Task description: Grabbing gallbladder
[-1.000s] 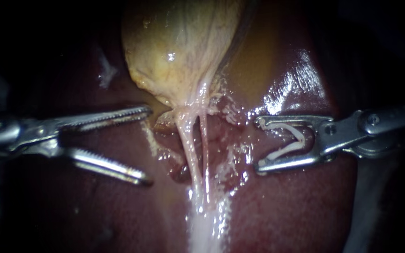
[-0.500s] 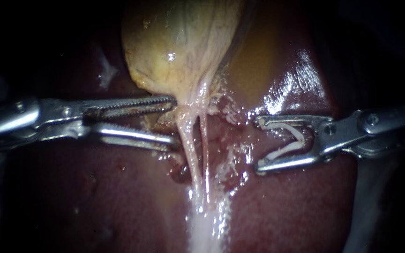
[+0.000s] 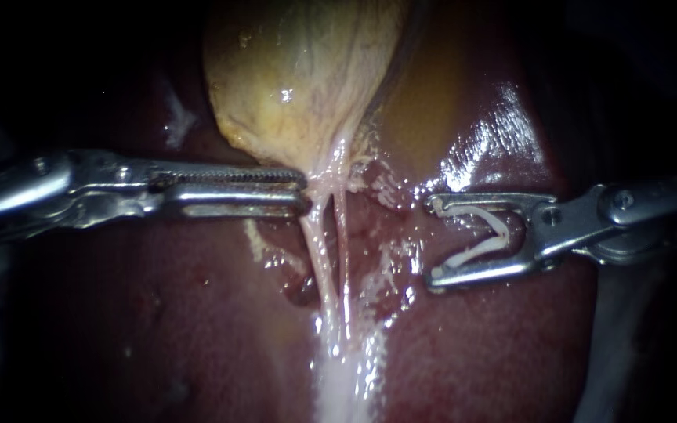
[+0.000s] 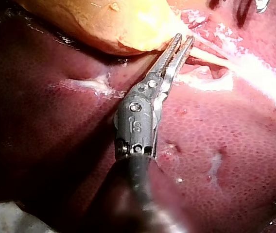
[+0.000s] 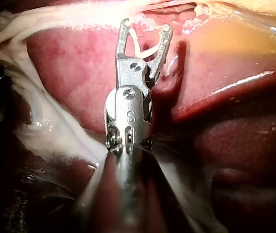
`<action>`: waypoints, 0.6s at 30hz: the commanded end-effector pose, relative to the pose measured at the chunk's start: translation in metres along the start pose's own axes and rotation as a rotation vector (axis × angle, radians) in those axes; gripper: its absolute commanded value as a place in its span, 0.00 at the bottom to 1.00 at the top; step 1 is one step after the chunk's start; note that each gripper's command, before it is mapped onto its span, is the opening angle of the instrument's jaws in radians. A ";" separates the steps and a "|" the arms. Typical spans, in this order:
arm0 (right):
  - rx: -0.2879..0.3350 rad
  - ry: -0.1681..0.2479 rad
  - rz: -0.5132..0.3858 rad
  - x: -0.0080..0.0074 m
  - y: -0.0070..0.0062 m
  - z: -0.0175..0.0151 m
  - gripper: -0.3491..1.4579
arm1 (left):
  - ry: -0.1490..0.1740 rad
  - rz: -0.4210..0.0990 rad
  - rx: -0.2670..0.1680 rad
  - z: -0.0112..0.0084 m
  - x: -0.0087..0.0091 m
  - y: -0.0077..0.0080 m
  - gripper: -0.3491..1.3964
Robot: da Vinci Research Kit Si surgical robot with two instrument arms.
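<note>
My left instrument (image 3: 303, 192) is clenched on the narrow neck of the gallbladder (image 3: 299, 78), where the left wrist view shows the pale strand (image 4: 215, 56) running on ahead of the tips, while my right instrument (image 3: 435, 241), well apart over the liver (image 3: 158, 313), holds a white clip (image 3: 489, 235) in spread jaws.

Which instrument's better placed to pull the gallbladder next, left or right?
Left. The left instrument has its jaws shut on the gallbladder at its neck. The right instrument stands apart over the liver, its jaws holding a clip.
</note>
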 end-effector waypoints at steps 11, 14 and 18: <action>0.001 -0.003 0.000 0.0001 0.0000 -0.0001 0.47 | -0.069 -0.002 -0.002 -0.0004 -0.0007 -0.0004 0.04; 0.001 -0.003 0.000 0.0001 0.0000 -0.0001 0.46 | -0.076 -0.009 -0.005 -0.0007 -0.0004 -0.0003 0.00; 0.001 -0.003 0.000 0.0001 -0.0001 -0.0001 0.46 | -0.086 -0.022 -0.006 -0.0010 -0.0002 -0.0001 0.00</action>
